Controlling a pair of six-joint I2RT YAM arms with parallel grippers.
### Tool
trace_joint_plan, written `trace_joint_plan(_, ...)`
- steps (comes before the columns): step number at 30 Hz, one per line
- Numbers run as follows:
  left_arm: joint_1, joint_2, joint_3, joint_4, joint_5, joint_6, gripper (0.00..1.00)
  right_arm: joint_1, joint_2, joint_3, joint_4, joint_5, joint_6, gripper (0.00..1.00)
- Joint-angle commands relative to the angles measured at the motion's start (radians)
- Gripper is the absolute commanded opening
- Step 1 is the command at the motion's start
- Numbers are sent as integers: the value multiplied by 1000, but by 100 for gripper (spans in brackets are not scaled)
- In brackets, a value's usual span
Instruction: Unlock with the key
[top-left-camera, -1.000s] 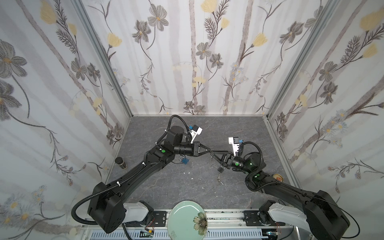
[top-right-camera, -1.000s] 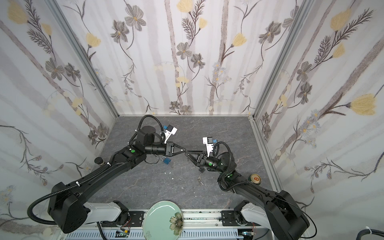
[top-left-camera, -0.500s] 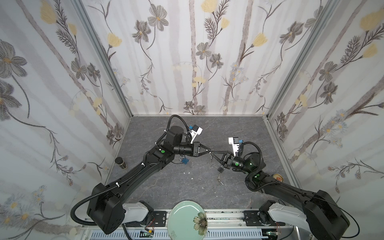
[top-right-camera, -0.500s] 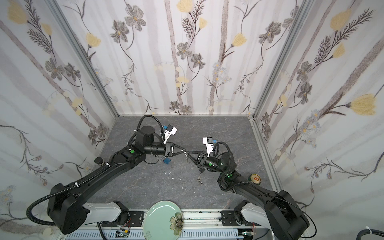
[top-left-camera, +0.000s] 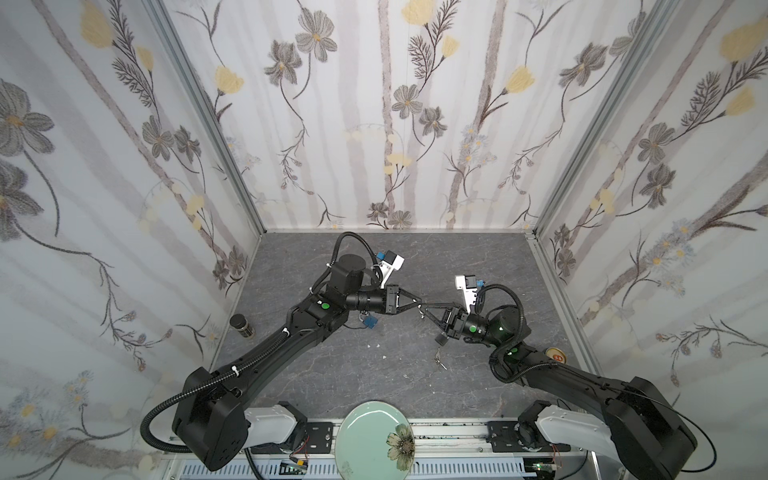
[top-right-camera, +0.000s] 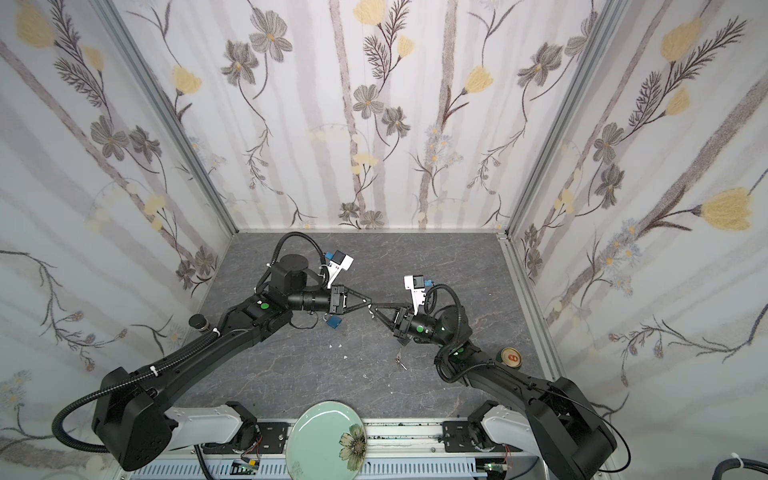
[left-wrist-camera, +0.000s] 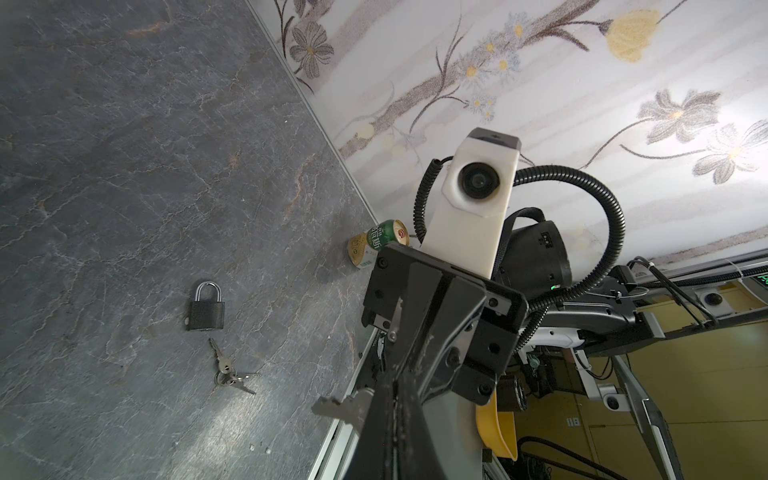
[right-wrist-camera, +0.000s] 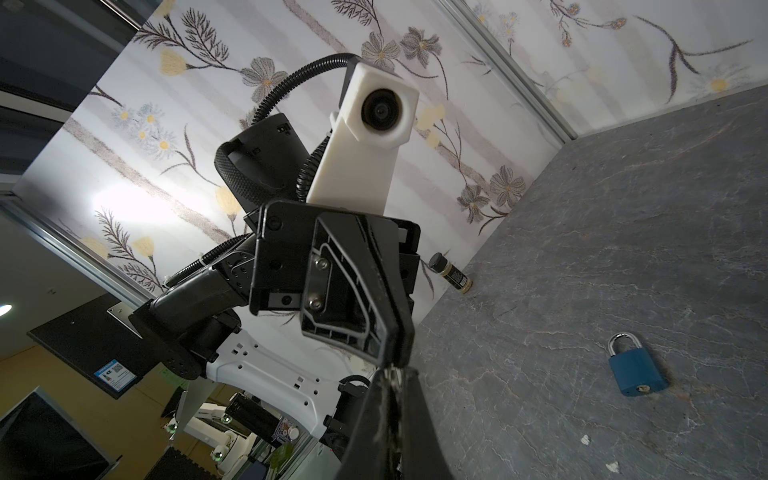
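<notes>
Above the table (top-left-camera: 316, 374), our left gripper (top-left-camera: 419, 306) pinches the key (left-wrist-camera: 341, 405), its blade jutting sideways, long axis crosswise to the fingers (left-wrist-camera: 384, 424). Our right gripper (top-left-camera: 427, 311) is pressed together, tip to tip with it; whether it grips the key, we cannot tell.

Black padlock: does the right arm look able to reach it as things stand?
Probably yes. The black padlock lies uncovered close by the right gripper, with nothing between them. But that gripper is shut, tip to tip with the left gripper, so it would have to back off and open first.
</notes>
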Motion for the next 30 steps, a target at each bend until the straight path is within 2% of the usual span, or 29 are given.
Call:
trace_joint_plan(1,2,-8,-6,48,-13,-9,0,1,6,5,77,-35,7,0)
trace_joint_plan(5,11,-12,-11,51,-17,-17,0,2,-1,2,73,-26,1,0)
trace_joint_plan(6,14,-12,-12,52,-19,-21,11,1,-5,1,67,-20,-4,0)
trace_joint_plan(7,18,-14,-16,56,-20,-29,19,1,-8,1,59,-14,-10,0)
trace_joint_plan(12,19,-14,-39,113,2,-68,21,-2,-23,-6,41,7,-19,0)
trace_joint_plan(14,21,-12,-46,129,13,-80,25,-2,-23,-9,40,13,-19,0)
trace_joint_plan(16,21,-11,-53,152,23,-94,25,-1,-22,-9,41,14,-18,0)
trace_joint_plan(20,19,-5,-65,201,53,-126,9,-3,-25,-11,42,23,-17,0)
trace_joint_plan(24,17,1,-73,244,77,-152,8,-7,-29,-15,37,40,-16,0)
trace_joint_plan(28,15,8,-71,251,88,-157,24,-14,-39,-20,34,60,-16,0)
trace_joint_plan(30,14,11,-71,250,88,-157,27,-17,-45,-22,33,66,-16,0)
